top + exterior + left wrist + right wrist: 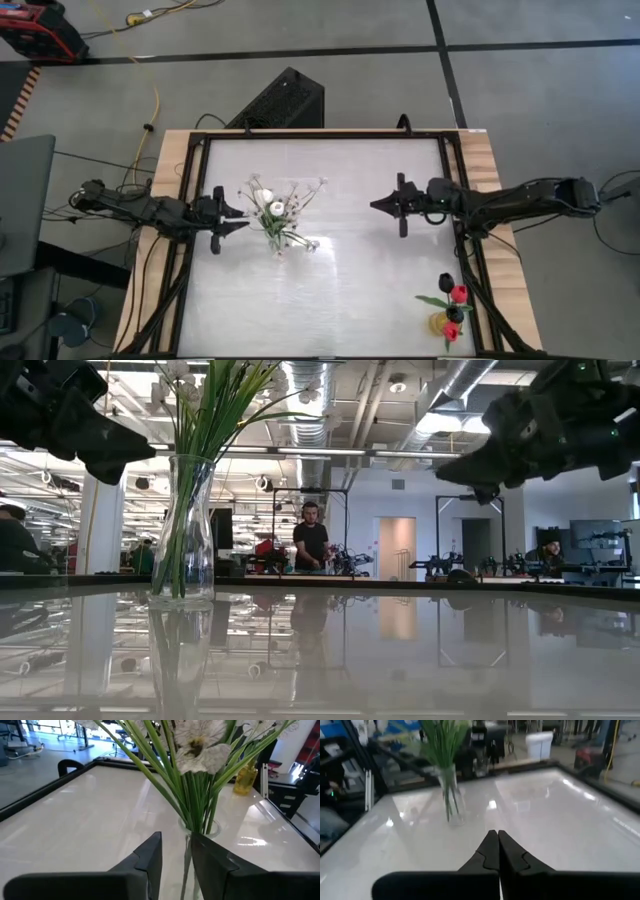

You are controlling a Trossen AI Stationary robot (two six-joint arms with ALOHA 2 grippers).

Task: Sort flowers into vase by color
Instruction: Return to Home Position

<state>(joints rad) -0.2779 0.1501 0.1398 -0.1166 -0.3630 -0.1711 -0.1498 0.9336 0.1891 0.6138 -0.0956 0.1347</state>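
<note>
We found the worktop (350, 290) centre wide open: nothing stood btw. the clear vase (278, 243) and the right gripper (374, 205), its fingers meeting at the tips. Main obstacle on the left was that vase w/ white flowers (272, 207) fanning out above, just beside the left gripper (244, 217), fingers slightly apart, so little room there. The near-right corner was blocked by a small yellow vase (438, 322) w/ red & dark tulips (458, 293). Black frame rails (192, 170) edged both sides.
</note>
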